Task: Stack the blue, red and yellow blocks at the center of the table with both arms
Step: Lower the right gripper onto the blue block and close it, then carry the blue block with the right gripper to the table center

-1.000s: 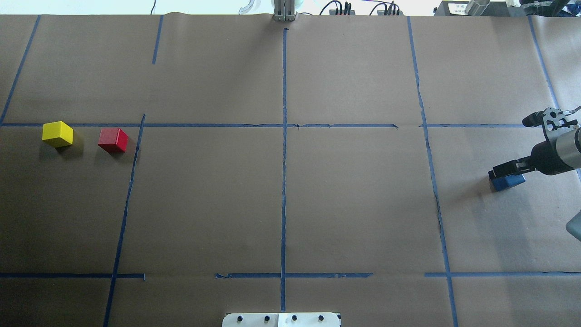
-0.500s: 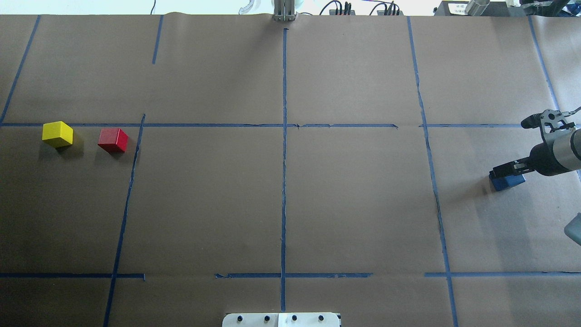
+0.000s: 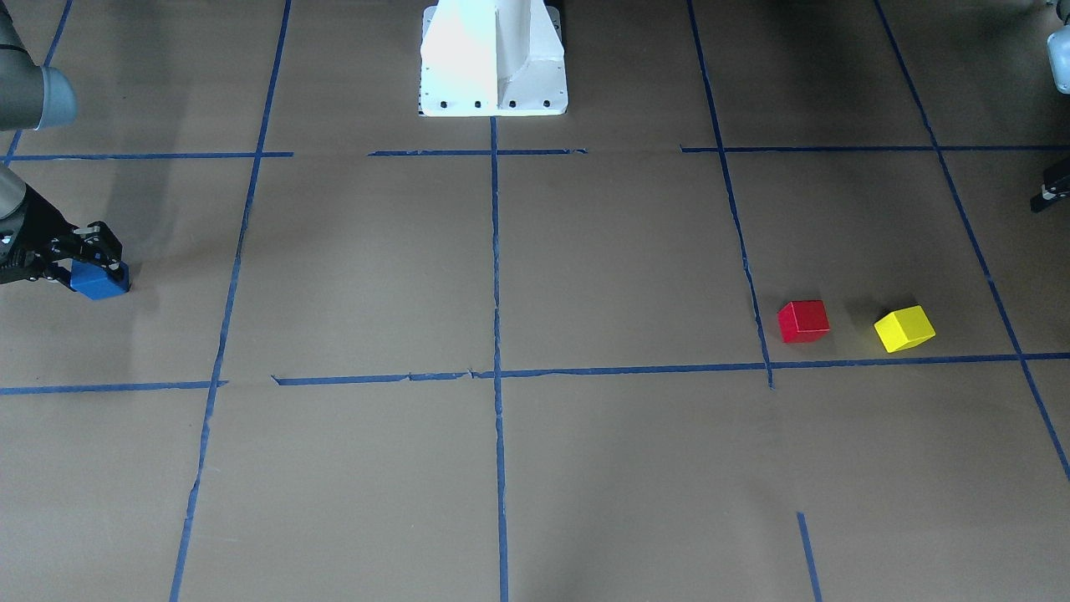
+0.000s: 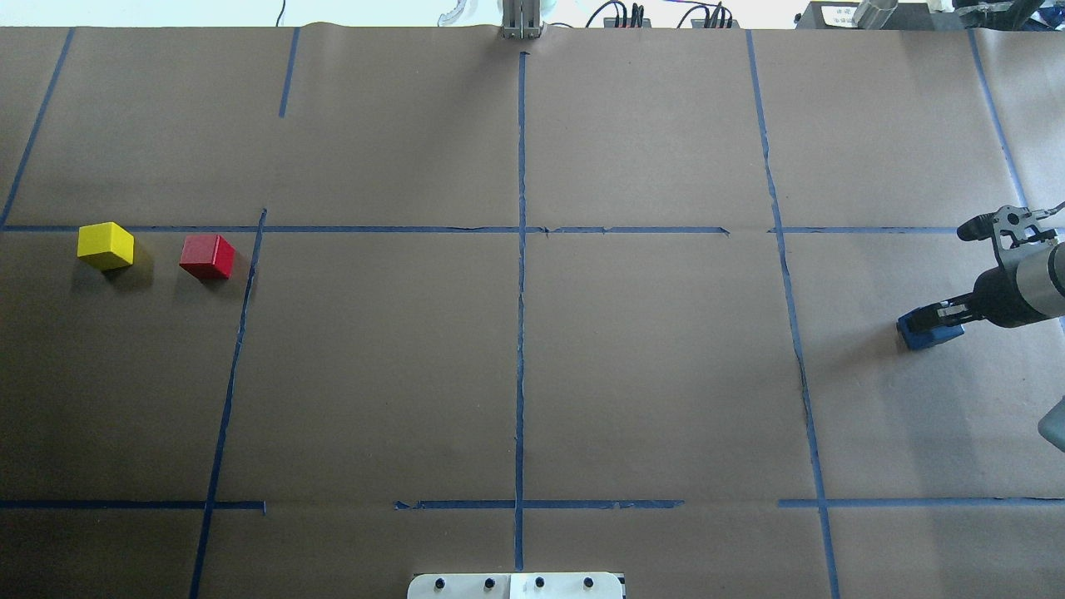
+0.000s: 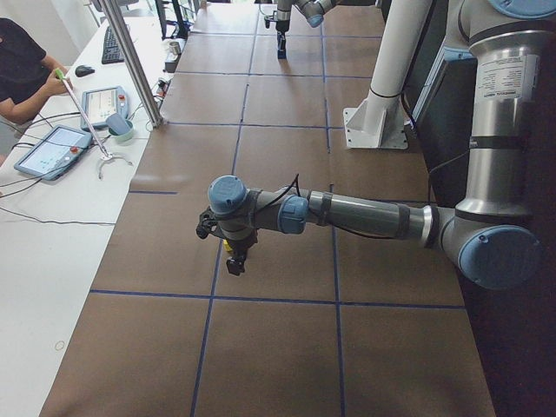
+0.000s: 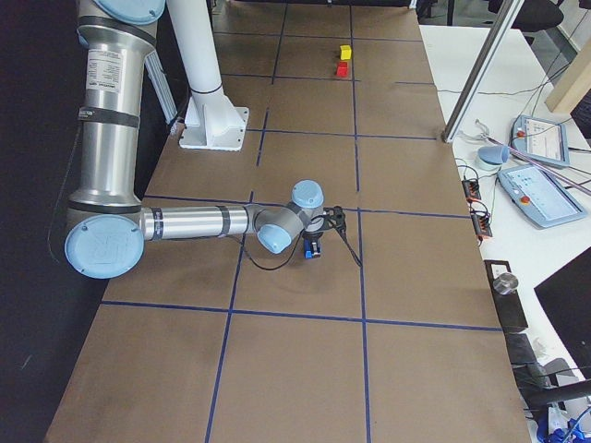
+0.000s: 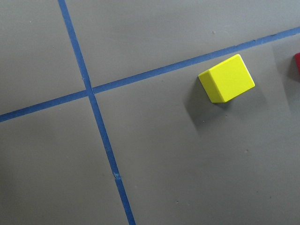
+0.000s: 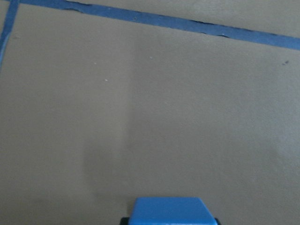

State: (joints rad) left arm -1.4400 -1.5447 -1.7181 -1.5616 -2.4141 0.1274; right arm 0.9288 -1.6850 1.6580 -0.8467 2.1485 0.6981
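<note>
Blocks split between the two side edges of the table

Right gripper is closing on the blue block, which sits near the right edge. The red block and the yellow block stand near each other, not touching, by the left edge, the yellow one outermost. The left gripper hangs near them, and I cannot tell whether its claw is apart or together. Tape lines cross the brown paper between the two sides.

no legible text, label, brand or number on anything
</note>
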